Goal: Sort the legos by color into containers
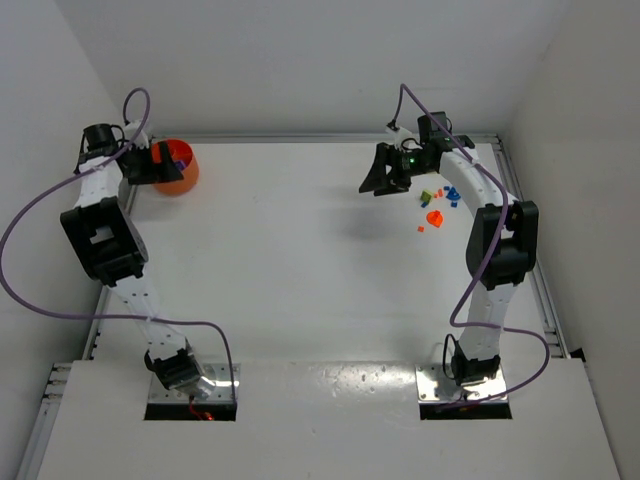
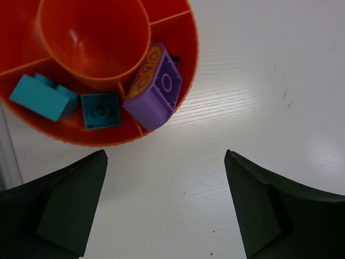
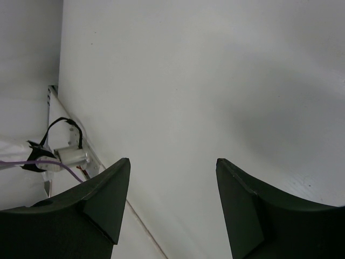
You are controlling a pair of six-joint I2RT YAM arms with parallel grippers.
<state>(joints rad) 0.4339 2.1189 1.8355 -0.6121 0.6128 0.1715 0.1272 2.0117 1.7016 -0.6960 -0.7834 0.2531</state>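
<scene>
The container, a round orange bowl [image 1: 188, 172] with divided sections, stands at the table's far left. In the left wrist view the bowl [image 2: 186, 65] holds two teal legos [image 2: 44, 97] [image 2: 100, 110] in one section and a purple lego [image 2: 157, 93] in the one beside it. My left gripper [image 1: 157, 166] [image 2: 165, 156] stands open and empty just short of the bowl's rim. Loose legos [image 1: 434, 215] in orange, blue and yellow-green lie at the far right. My right gripper [image 1: 375, 172] [image 3: 172, 162] hangs open and empty, left of that pile, over bare table.
A raised rail [image 1: 530, 250] runs along the table's right edge and walls close in the back and sides. In the right wrist view a small metal fitting with cables [image 3: 67, 155] sits at the table's edge.
</scene>
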